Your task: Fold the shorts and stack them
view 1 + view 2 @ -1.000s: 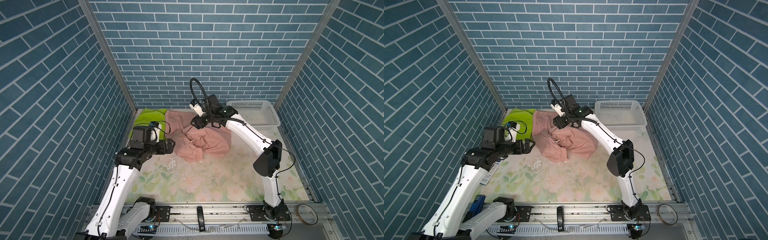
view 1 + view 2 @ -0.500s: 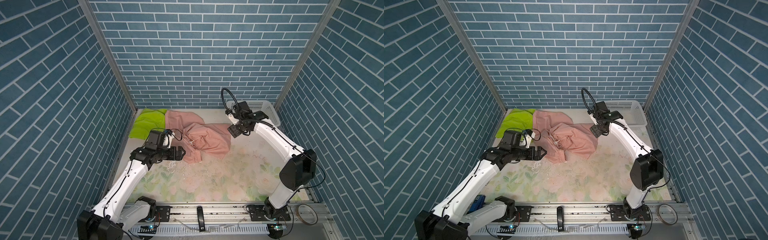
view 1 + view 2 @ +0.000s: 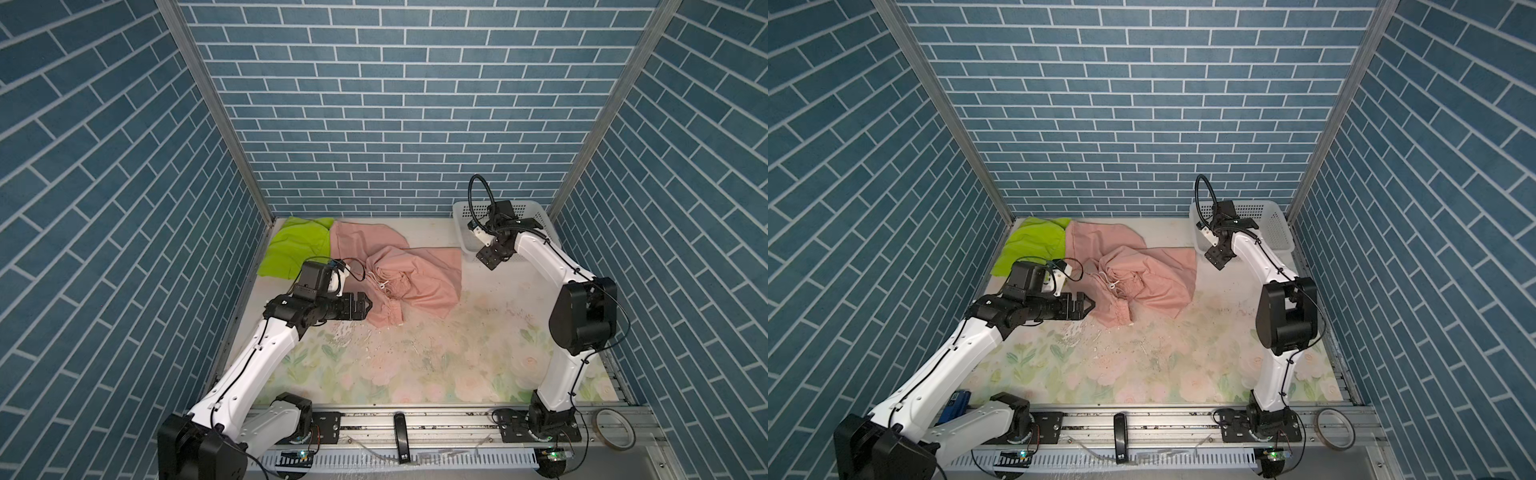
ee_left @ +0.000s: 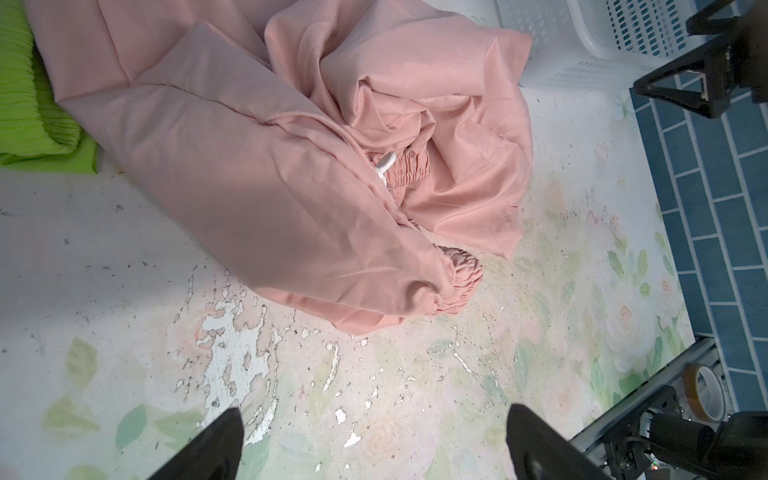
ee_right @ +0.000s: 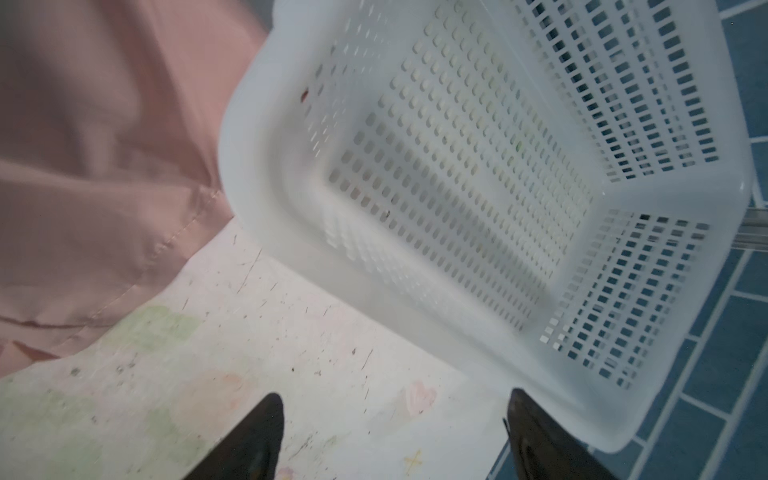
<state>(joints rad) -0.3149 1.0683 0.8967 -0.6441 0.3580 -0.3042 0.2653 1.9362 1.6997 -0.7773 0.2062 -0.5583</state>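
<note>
The salmon pink shorts (image 3: 415, 274) (image 3: 1154, 274) lie crumpled at the back middle of the mat. Their white drawstring and gathered waistband (image 4: 409, 168) show among the folds. The lime green shorts (image 3: 295, 245) (image 3: 1034, 243) lie flat in the back left corner, partly under the pink pair. My left gripper (image 3: 366, 309) (image 3: 1089, 308) (image 4: 374, 411) is open and empty. It hovers just left of the pink shorts' near bunched end (image 4: 461, 274). My right gripper (image 3: 487, 261) (image 3: 1217, 261) (image 5: 395, 401) is open and empty over bare mat, between the pink hem (image 5: 124, 266) and the basket.
A white perforated basket (image 3: 536, 216) (image 3: 1273, 226) (image 5: 249, 137) stands empty in the back right corner, close to the right gripper. A tape roll (image 3: 614, 428) (image 3: 1335, 428) lies on the front rail at the right. The floral mat (image 3: 415, 357) is worn and flaking.
The right arm has swung right, from over the pink shorts to in front of the basket, with its jaws wider. The left gripper has moved in toward the pink shorts' near end.
</note>
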